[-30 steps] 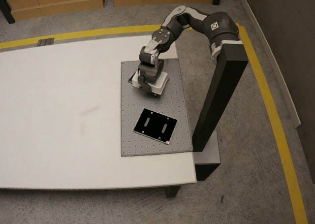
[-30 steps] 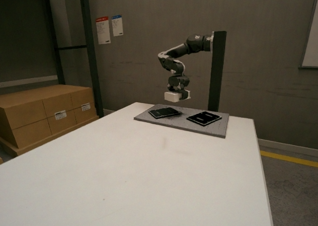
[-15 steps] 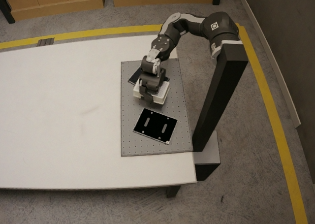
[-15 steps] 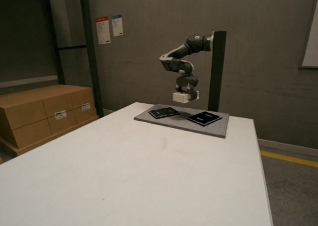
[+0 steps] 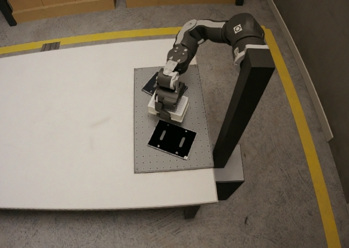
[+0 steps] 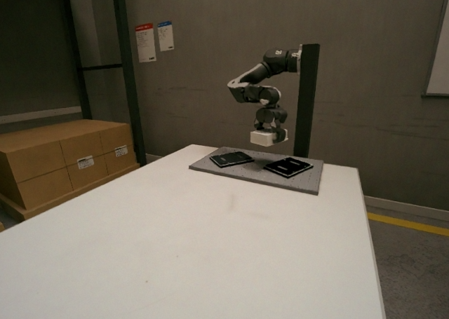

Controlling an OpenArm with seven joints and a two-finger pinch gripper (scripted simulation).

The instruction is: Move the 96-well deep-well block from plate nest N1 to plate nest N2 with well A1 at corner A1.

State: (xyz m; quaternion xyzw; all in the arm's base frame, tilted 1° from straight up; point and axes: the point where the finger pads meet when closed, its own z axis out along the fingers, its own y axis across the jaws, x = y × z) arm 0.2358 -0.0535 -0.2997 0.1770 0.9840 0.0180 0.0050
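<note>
My gripper (image 5: 166,106) is shut on the white 96-well deep-well block (image 5: 169,108) and holds it in the air above the grey perforated baseplate. In the exterior view the block (image 6: 268,137) hangs well above the plate, between the two black nests. The far nest (image 5: 150,84) is partly hidden under the arm; it shows whole in the exterior view (image 6: 231,159). The near nest (image 5: 172,139) with two slots lies bare, and it also shows in the exterior view (image 6: 287,166). I cannot make out the block's cut-off corner.
The arm's black column (image 5: 244,104) stands at the table's right edge beside the baseplate. Cardboard boxes (image 6: 61,156) sit on the floor to the left, off the table.
</note>
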